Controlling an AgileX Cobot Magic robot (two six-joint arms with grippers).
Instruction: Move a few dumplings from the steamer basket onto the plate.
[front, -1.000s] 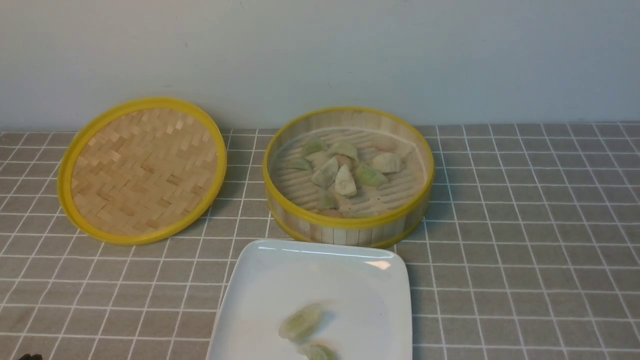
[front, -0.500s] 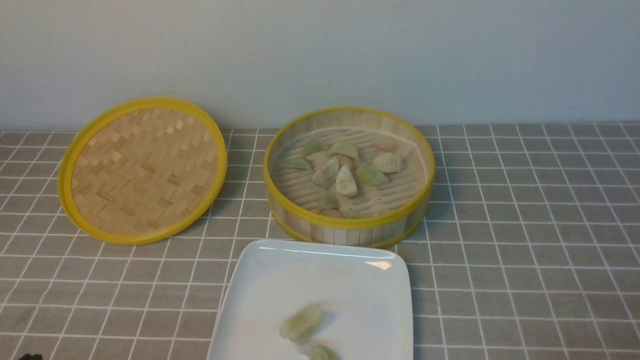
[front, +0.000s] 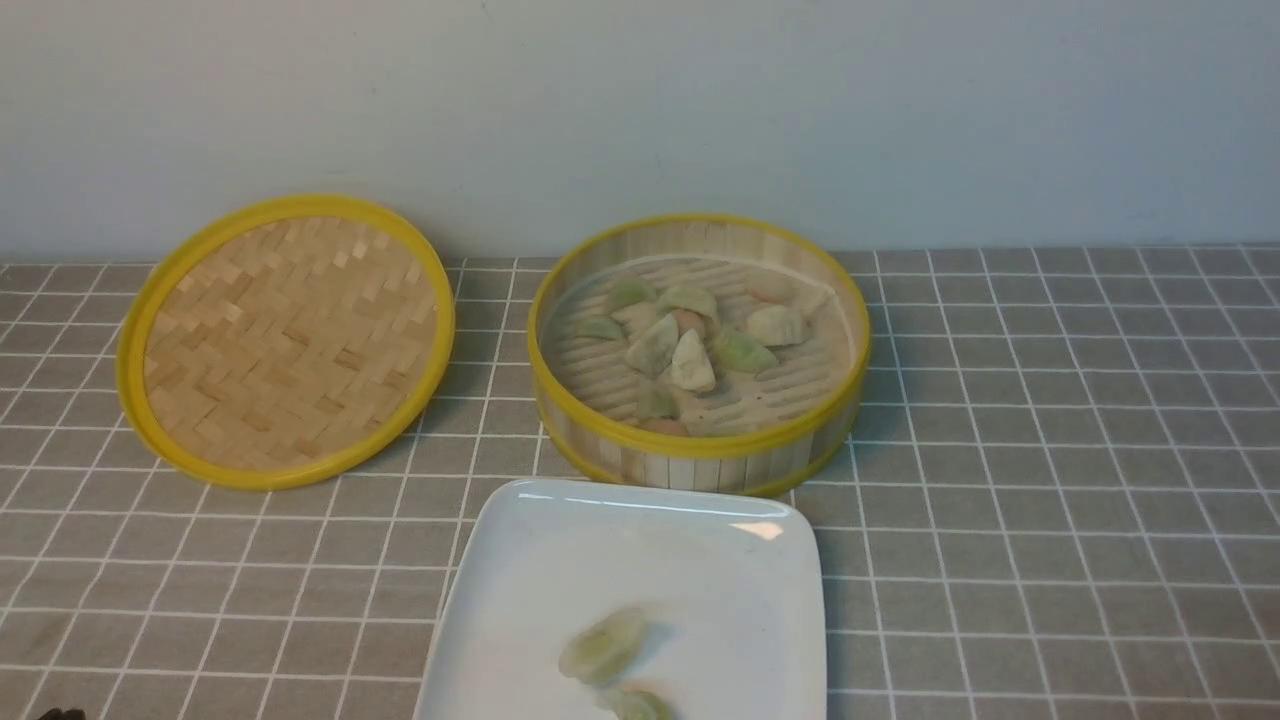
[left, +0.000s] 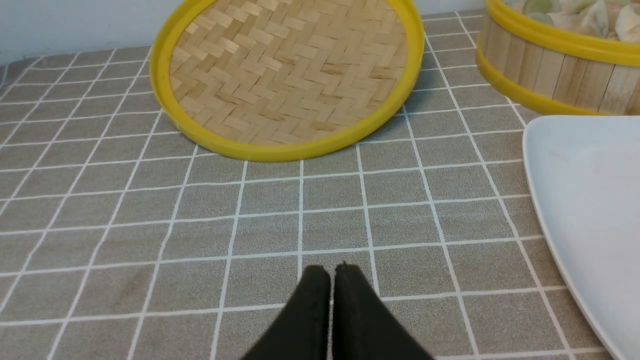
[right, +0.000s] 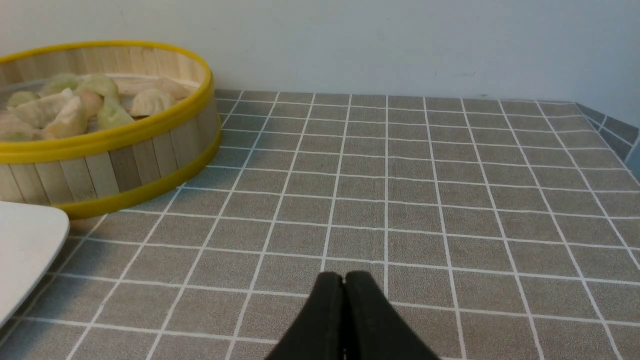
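The round bamboo steamer basket (front: 700, 455) stands at the back middle of the table with several pale dumplings (front: 690, 345) heaped on its slatted floor. In front of it lies the white square plate (front: 560, 560), and two greenish dumplings (front: 602, 645) rest near its front edge. My left gripper (left: 332, 270) is shut and empty over bare cloth, left of the plate (left: 590, 200) and in front of the lid. Over the cloth right of the steamer basket (right: 115, 165), my right gripper (right: 344, 276) is also shut with nothing in it.
A flat woven bamboo lid (front: 285, 340) with a yellow rim leans at the back left against the pale wall. A grey cloth with a white grid (front: 1050, 480) covers the table. The table's right edge (right: 617, 132) shows in the right wrist view.
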